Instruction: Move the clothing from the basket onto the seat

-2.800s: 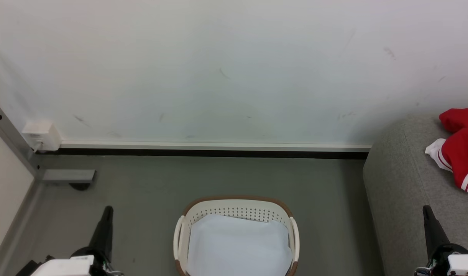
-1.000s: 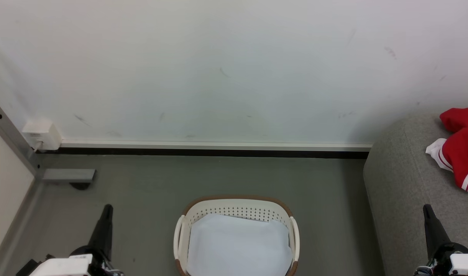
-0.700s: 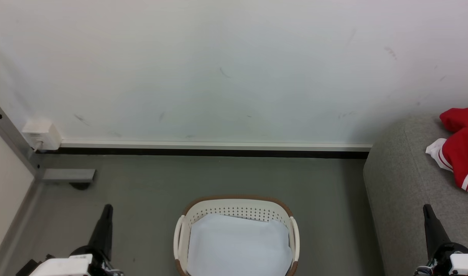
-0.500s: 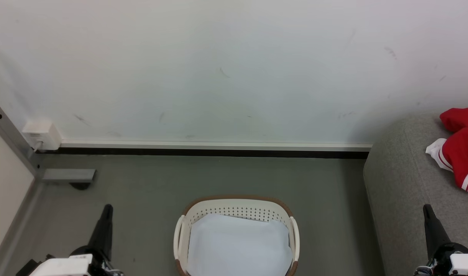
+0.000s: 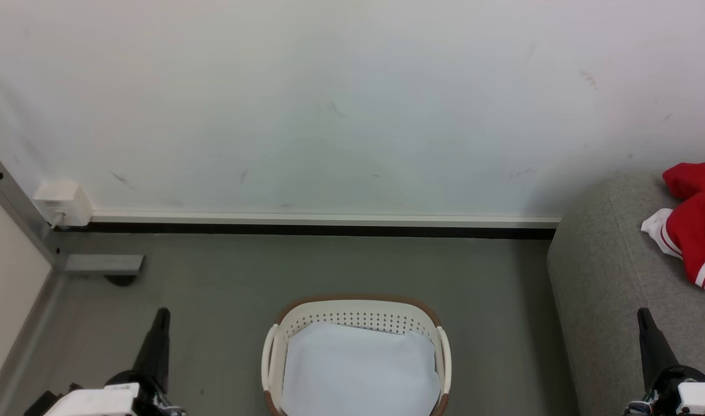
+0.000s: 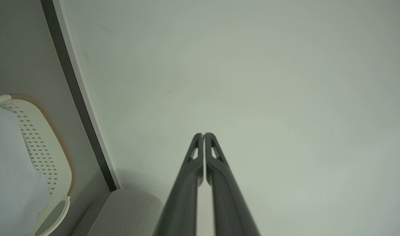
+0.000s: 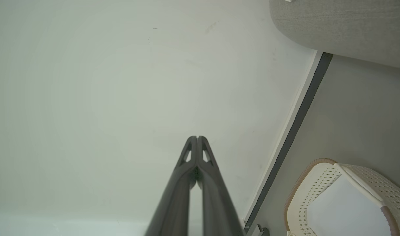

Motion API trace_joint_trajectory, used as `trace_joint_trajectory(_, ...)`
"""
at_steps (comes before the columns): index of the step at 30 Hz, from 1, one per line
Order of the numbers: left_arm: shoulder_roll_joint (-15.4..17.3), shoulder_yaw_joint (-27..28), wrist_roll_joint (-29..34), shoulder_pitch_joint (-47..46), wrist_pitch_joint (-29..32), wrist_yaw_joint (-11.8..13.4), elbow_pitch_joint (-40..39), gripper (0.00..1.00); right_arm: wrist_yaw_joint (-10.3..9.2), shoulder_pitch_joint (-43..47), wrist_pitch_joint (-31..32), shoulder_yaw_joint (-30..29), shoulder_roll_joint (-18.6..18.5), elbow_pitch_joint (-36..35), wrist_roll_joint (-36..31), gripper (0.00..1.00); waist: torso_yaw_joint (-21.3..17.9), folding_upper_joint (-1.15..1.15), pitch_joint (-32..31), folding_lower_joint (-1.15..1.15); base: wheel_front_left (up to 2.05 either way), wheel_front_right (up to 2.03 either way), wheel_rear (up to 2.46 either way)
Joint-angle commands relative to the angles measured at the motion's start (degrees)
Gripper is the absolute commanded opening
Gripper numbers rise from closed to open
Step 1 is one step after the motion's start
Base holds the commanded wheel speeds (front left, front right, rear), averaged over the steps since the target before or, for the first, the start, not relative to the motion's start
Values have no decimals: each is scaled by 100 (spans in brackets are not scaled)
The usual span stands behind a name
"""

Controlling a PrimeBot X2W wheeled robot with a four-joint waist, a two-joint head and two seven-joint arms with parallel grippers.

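The red jersey clothing [image 5: 696,225] with white striped trim lies crumpled on the grey sofa seat [image 5: 609,277] at the right edge of the head view. The cream basket [image 5: 355,315] with a brown rim stands on the floor at bottom centre, holding only a pale white-blue sheet [image 5: 358,370]. My left gripper [image 5: 161,315] stands shut at the lower left, well left of the basket. My right gripper [image 5: 642,315] stands shut at the lower right over the sofa's front. The wrist views show each pair of fingers, left [image 6: 203,135] and right [image 7: 197,137], pressed together on nothing, pointing at the wall.
A white wall [image 5: 329,104] with a dark skirting strip [image 5: 306,230] runs behind the grey floor [image 5: 225,277]. At far left are a metal post [image 5: 11,202], a white wall box [image 5: 63,205] and a grey bracket [image 5: 101,264]. The basket rim [image 6: 52,127] and sofa [image 7: 344,26] appear in the wrist views.
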Motion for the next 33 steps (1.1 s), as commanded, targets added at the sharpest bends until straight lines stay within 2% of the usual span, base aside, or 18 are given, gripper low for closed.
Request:
trace_joint_trajectory(1,14,12,-81,-45,21,-41,-22,0,-12,-74,17,-22,-44,-34,12,0,0,0,0,0,0,0,0)
trace_joint_trajectory(33,14,11,-81,-45,20,-41,-22,0,-12,-74,16,-21,-43,-33,12,0,0,0,0,0,0,0,0)
